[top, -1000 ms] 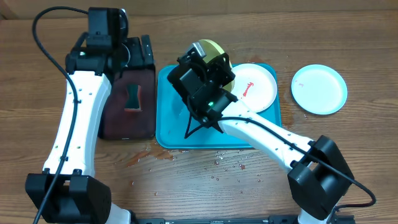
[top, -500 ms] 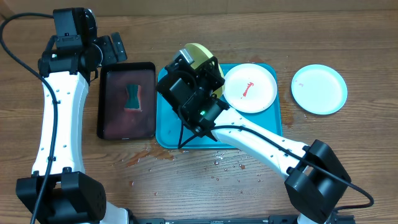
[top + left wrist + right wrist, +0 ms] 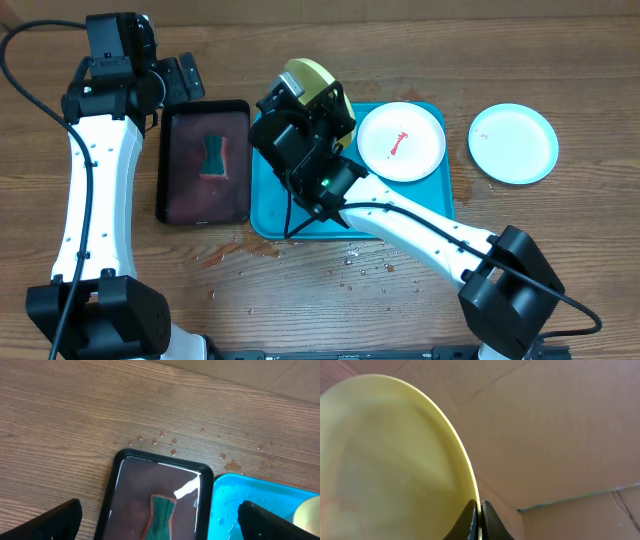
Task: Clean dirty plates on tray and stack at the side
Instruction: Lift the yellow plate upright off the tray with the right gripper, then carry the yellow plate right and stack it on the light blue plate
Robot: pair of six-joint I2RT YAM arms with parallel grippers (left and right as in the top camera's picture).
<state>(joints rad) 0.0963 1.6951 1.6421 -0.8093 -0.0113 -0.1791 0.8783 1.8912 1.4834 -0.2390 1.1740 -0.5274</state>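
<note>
My right gripper [image 3: 322, 96] is shut on the rim of the pale green plate [image 3: 308, 76] and holds it tilted up on edge above the left part of the turquoise tray [image 3: 290, 215]. In the right wrist view the plate [image 3: 385, 460] fills the left side, its rim pinched between my fingers [image 3: 480, 520]. The white plate [image 3: 402, 140] with a red smear lies in the tray's right half. The light blue plate [image 3: 513, 143] lies on the table to the right of the tray. My left gripper [image 3: 160, 525] is open and empty, above the black tray.
A black tray [image 3: 205, 160] with dark reddish liquid holds a green sponge [image 3: 214, 157], left of the turquoise tray; both show in the left wrist view [image 3: 160, 490]. Water drops and reddish smears lie on the wooden table [image 3: 330, 265] in front of the trays.
My left arm swung left, uncovering the black tray, then held still. My right gripper lifted the pale green plate a little further toward the tray's back left.
</note>
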